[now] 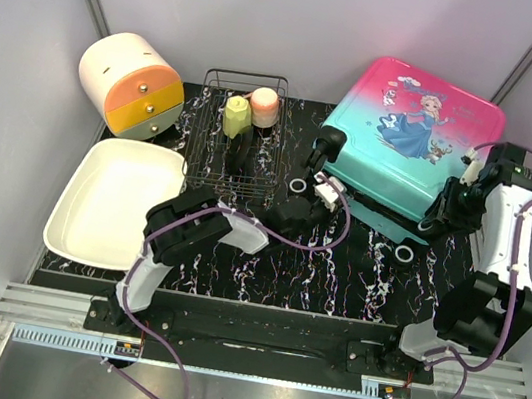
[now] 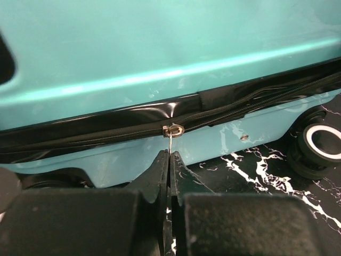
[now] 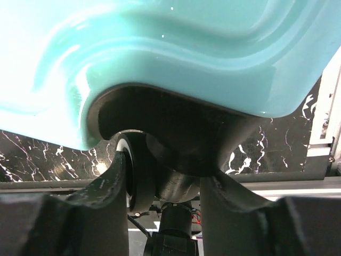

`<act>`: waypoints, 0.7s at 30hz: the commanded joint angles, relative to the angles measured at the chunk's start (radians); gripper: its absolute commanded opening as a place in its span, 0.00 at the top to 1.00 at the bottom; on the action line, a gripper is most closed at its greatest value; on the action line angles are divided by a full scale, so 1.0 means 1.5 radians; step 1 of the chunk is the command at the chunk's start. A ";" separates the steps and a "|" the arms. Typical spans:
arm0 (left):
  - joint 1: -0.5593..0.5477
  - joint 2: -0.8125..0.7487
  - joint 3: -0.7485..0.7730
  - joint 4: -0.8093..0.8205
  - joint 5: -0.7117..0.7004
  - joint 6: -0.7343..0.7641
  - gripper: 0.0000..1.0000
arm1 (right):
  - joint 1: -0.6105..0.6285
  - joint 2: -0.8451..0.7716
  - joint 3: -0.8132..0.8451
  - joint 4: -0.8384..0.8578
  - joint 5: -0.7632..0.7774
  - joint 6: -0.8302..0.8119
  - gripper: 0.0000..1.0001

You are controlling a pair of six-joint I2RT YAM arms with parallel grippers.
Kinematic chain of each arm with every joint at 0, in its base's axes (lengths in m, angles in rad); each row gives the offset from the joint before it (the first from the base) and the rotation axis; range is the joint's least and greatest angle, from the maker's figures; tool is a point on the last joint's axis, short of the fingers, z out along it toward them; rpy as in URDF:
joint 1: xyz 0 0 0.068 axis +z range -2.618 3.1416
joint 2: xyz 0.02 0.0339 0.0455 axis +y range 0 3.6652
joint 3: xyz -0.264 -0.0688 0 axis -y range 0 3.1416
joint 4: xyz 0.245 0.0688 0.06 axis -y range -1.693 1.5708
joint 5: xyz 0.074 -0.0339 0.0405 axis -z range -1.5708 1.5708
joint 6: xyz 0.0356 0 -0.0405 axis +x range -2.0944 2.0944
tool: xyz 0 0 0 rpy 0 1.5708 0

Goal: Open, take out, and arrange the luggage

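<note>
The luggage [image 1: 413,132], pink fading to teal with a cartoon girl on its lid, lies flat and closed at the back right of the table. My left gripper [image 1: 321,192] is at its near-left edge. In the left wrist view that gripper [image 2: 169,155] is shut on the thin metal zipper pull [image 2: 170,142], which hangs from the slider [image 2: 173,129] on the black zipper trim. My right gripper [image 1: 443,215] is at the near-right corner. In the right wrist view its fingers [image 3: 113,178] clamp the caster wheel [image 3: 137,170] and its black housing under the teal shell [image 3: 160,48].
A white-and-orange round drawer box [image 1: 132,85] stands at the back left. A wire basket [image 1: 238,139] holding a yellow-green item and a pink one sits beside the suitcase. A white tray [image 1: 109,200] lies at the left. Another suitcase wheel [image 1: 404,253] rests on the black marbled mat.
</note>
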State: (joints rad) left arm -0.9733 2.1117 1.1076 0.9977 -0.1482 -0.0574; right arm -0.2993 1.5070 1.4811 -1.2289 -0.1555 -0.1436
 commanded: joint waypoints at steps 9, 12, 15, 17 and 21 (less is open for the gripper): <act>0.090 -0.141 -0.151 0.108 -0.066 0.033 1.00 | -0.055 0.022 0.060 -0.044 0.055 -0.074 1.00; 0.113 -0.155 -0.166 0.115 -0.046 0.056 1.00 | -0.080 0.032 0.071 -0.045 0.066 -0.102 1.00; 0.133 -0.168 -0.178 0.114 0.010 0.086 1.00 | -0.110 0.036 0.074 -0.043 0.080 -0.139 1.00; 0.146 -0.175 -0.186 0.125 0.056 0.101 1.00 | -0.126 0.039 0.076 -0.041 0.086 -0.175 1.00; 0.158 -0.193 -0.196 0.140 0.182 0.137 1.00 | -0.153 0.042 0.085 -0.034 0.093 -0.261 1.00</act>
State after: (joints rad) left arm -0.7895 1.9038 0.8253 1.0496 -0.0040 0.0589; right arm -0.4515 1.5631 1.5612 -1.2869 -0.1947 -0.3225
